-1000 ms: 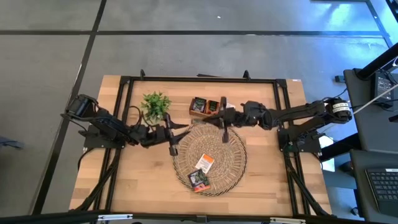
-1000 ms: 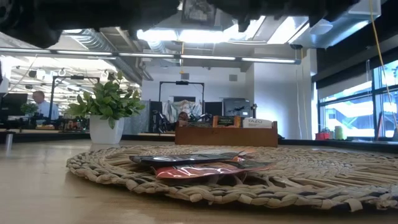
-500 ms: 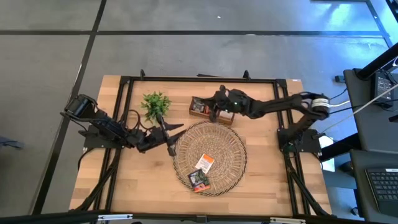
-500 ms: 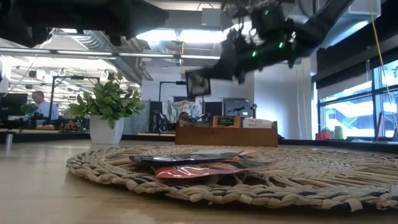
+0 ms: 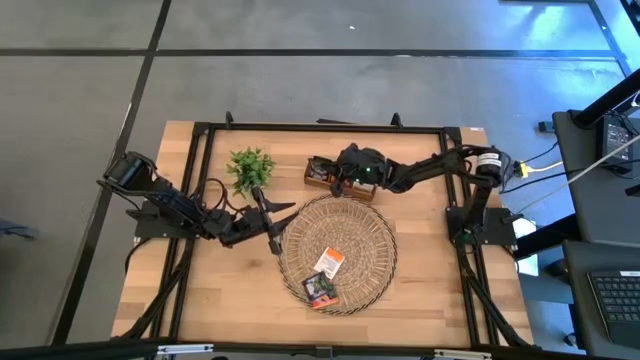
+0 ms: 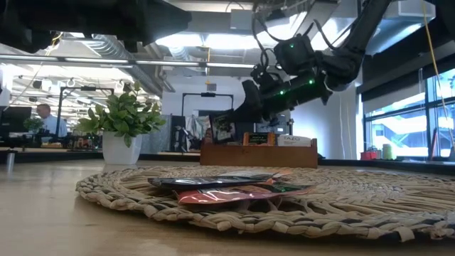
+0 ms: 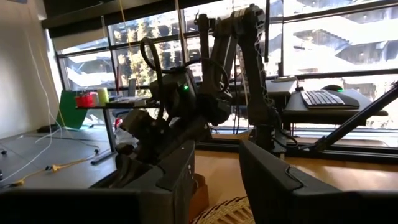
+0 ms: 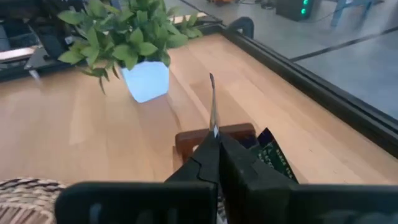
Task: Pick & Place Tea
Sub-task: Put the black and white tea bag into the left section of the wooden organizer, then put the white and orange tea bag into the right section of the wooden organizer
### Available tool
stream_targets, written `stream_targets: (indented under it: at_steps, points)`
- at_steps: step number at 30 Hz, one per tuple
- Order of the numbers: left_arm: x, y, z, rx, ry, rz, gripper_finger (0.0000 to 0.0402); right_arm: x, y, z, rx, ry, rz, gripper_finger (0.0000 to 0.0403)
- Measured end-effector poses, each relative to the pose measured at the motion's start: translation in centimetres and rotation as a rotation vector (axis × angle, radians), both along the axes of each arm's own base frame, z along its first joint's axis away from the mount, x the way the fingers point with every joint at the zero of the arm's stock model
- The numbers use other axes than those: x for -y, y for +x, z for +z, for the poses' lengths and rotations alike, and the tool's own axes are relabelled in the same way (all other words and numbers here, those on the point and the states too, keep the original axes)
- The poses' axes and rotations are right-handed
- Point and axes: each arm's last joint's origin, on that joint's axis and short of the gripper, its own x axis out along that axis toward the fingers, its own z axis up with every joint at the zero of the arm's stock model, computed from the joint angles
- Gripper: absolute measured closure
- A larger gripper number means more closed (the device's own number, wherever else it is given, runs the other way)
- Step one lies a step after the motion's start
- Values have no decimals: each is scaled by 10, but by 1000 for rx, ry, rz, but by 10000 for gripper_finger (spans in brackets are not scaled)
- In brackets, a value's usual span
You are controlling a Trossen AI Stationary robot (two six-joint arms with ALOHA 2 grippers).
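Observation:
My right gripper (image 5: pixel 332 177) reaches from the table's right over the brown wooden box (image 5: pixel 322 172) and is shut on a dark tea sachet (image 6: pixel 224 129). The sachet hangs above the box's left end (image 6: pixel 213 151). More sachets stand in the box (image 8: pixel 273 158). Two sachets, one orange and white (image 5: pixel 330 262) and one dark (image 5: pixel 320 290), lie flat on the round woven tray (image 5: pixel 370 235). My left gripper (image 5: pixel 278 222) waits open at the tray's left rim, touching nothing. My right gripper pinches the dark sachet by one edge (image 8: pixel 214 127) between its two fingertips (image 8: pixel 202 155). It comes slanting down from the table's right. The sachet shows edge-on in the wrist view, sticks out past the fingertips, and is lifted clear above the wooden box.
A small green plant in a white pot (image 5: pixel 250 168) stands left of the box, near the table's far edge. A black frame (image 5: pixel 205 135) runs around the tabletop. Bare wood lies left and right of the tray (image 6: pixel 128 188).
My right gripper has carried the sachet from above the tray's far rim toward the table's far-left, over the wooden box, and has come down from high up to just above the box. It has stayed shut on the sachet.

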Motion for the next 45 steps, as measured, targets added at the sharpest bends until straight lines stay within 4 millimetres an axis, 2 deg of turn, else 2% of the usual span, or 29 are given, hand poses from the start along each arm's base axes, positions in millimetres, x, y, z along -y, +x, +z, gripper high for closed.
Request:
stream_targets:
  at_steps: [7, 19, 27, 30, 37, 42, 45]
  points:
    - [0, 0, 0, -1, -3, 0, 279, 1, 0, -7, -20, 11, -50, 393]
    - [0, 0, 0, 7, -22, -7, 277, 4, -1, -7, -28, -21, -149, 320]
    - [0, 0, -2, 13, -66, -17, 279, 4, 1, 2, 65, -37, -128, 309]
    - [1, 1, -6, -10, -86, -25, 277, -3, 4, 4, 80, -58, -5, 309]
    - [3, 3, -17, -89, -139, -107, 280, -42, 9, 12, 71, -43, 503, 309]
    - [8, 4, -24, -143, -209, -300, 277, -67, 7, 15, 31, 16, 688, 309]
    - [12, 4, -28, -187, -263, -433, 277, -84, 4, 14, -39, -20, 741, 309]
